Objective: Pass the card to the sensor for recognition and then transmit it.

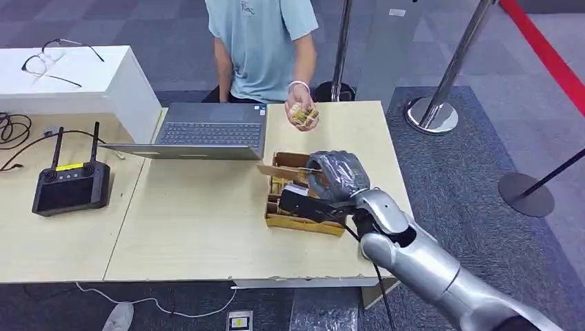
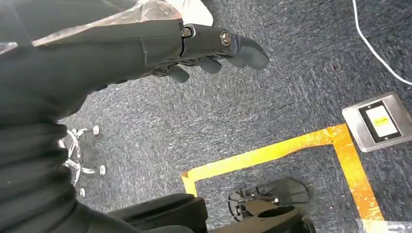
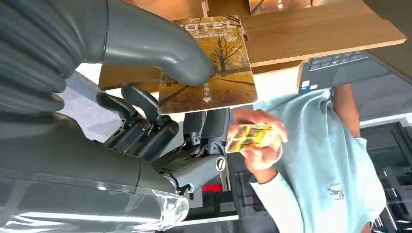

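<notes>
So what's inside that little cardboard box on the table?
The cardboard box holds yellow-brown cards standing in rows. The right hand hovers over it, pinching one card, and covers the box's right part, so what lies there is hidden.

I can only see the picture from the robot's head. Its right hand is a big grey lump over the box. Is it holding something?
Observer: Yes. In the right wrist view the right hand pinches a golden card under its thumb.
Operator: What's on the card?
Observer: Yellow trees, and letters at its edge that seem to say HOTEL.
Operator: And the person's hand, what's in it?
Observer: The person's hand holds what looks like a small stack of similar yellow cards.
Operator: Where's the robot's other hand?
Observer: The left hand hangs over grey carpet near yellow floor tape, holding nothing, fingers loosely curled.
</notes>
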Motion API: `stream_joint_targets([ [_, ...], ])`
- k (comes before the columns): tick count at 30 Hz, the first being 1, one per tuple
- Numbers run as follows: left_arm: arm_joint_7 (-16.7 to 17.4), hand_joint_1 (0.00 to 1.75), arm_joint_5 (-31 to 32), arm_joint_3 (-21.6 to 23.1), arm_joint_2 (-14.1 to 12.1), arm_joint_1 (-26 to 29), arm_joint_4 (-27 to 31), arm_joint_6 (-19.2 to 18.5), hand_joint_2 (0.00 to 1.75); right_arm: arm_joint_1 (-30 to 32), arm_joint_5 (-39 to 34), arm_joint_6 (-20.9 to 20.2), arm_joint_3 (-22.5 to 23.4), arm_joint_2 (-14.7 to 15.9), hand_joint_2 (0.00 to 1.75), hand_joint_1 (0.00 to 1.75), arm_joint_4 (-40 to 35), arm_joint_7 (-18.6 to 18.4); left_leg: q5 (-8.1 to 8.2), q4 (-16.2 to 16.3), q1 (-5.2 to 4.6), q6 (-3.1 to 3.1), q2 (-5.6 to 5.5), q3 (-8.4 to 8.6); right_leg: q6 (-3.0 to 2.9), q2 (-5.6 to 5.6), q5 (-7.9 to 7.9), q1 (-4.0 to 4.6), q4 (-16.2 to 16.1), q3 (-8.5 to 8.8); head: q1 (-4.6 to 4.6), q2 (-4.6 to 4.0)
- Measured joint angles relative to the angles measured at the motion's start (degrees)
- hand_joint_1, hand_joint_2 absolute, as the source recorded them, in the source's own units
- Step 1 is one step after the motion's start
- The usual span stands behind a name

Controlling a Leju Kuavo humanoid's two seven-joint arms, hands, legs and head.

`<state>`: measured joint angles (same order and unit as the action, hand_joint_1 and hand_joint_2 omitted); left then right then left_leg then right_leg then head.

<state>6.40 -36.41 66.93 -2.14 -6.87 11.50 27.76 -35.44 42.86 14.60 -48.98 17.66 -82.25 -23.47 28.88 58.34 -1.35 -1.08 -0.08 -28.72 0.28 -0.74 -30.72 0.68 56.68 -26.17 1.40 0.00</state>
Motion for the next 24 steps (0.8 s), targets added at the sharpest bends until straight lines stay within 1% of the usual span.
stream_joint_targets([
  [15, -0.33, 0.00, -0.02, 0.00, 0.00, 0.05, 0.00, 0.35, 1.75, 0.08, 1.01, 0.07, 1.38, 0.74, 1.75, 1.75, -2.25, -1.77, 0.00, 0.00, 0.00, 0.00, 0.00, -0.01, 0.00, 0.00, 0.00, 0.00, 0.00, 0.00, 0.02, 0.00],
  [24, -0.24, 0.00, 0.24, 0.00, 0.00, 0.04, 0.00, 0.35, 1.75, -2.32, 1.03, -0.70, 1.66, 0.85, 1.75, 1.75, -2.71, -2.10, 0.00, 0.00, 0.00, 0.00, 0.00, -0.01, 0.00, 0.00, 0.00, 0.00, 0.01, 0.01, 0.00, 0.00],
])
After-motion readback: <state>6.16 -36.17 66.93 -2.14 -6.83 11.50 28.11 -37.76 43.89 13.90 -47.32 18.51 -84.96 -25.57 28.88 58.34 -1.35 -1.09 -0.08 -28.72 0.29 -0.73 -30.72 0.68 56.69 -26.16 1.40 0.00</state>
